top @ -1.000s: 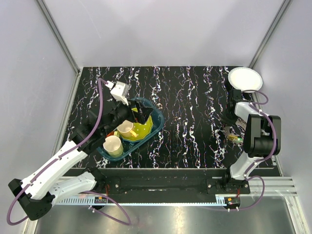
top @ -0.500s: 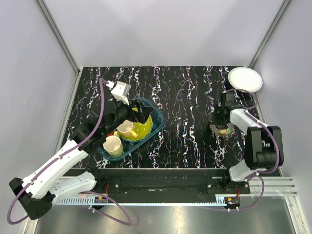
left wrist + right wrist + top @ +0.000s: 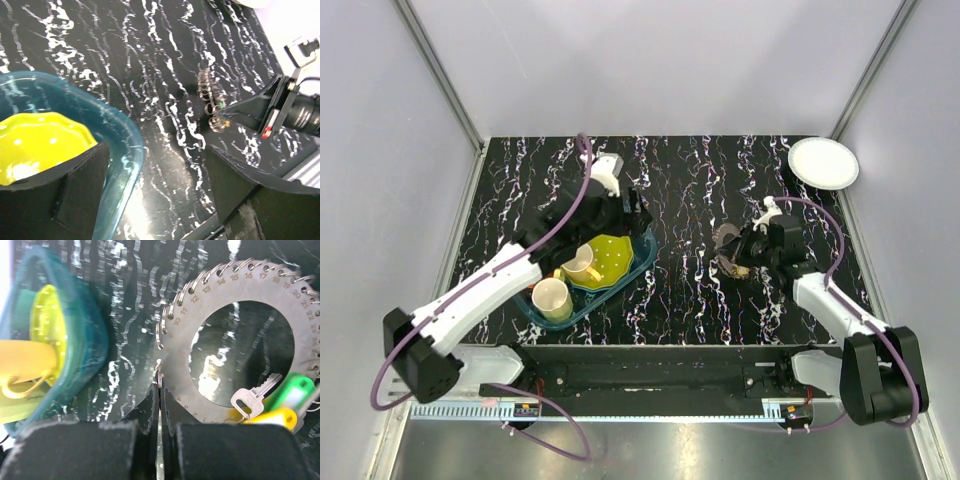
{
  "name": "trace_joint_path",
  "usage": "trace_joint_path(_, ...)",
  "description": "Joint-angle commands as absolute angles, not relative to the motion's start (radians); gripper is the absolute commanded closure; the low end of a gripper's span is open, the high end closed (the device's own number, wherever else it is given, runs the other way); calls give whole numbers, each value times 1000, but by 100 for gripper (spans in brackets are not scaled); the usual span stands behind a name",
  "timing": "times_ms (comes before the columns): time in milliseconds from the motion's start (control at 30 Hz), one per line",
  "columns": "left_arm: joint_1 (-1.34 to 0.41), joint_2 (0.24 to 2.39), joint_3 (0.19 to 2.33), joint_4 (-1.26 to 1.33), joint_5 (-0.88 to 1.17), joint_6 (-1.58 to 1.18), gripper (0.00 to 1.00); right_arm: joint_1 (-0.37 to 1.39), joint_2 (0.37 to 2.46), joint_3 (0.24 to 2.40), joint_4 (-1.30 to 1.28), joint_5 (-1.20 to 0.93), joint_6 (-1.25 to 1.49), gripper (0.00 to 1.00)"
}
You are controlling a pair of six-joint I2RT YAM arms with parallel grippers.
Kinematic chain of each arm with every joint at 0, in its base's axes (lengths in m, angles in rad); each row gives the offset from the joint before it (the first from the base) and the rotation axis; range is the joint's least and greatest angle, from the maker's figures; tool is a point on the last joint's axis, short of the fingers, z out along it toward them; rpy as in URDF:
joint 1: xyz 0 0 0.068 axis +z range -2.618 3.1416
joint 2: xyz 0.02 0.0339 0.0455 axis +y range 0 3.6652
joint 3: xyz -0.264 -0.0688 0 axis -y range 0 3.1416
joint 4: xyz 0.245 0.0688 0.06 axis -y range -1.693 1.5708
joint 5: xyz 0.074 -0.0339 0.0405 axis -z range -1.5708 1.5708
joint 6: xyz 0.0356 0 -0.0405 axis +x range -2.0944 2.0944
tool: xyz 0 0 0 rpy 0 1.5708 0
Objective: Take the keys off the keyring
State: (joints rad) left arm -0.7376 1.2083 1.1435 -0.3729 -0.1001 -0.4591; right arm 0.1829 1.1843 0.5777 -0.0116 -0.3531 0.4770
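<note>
Tray [image 3: 643, 262] well left of keyring [image 3: 729, 250]

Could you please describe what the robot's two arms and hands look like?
The left arm and right arm have white links, black joints and a looping purple cable. The left hand and right hand are black, with matte foam-like pads.

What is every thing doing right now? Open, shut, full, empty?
keyring: pinched at its rim.
keys: hanging on the keyring.
right end effector: shut on the keyring.
left end effector: open, empty.
two cups: upright in the teal tray.
white plate: empty.
</note>
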Motion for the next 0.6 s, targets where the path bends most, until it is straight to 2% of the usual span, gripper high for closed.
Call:
trace_joint_path(0, -733, 1310, 1258, -325, 43, -560, 22, 184, 1094, 502, 251, -500, 543, 100)
trace_joint_path(233, -750, 1584, 1403, -304, 126, -603, 27, 183, 1009, 450, 261, -515, 514, 100)
trace_joint_path(567, -808, 1828, 1594, -288, 129, -580, 27, 183, 997, 423, 316, -564, 537, 100)
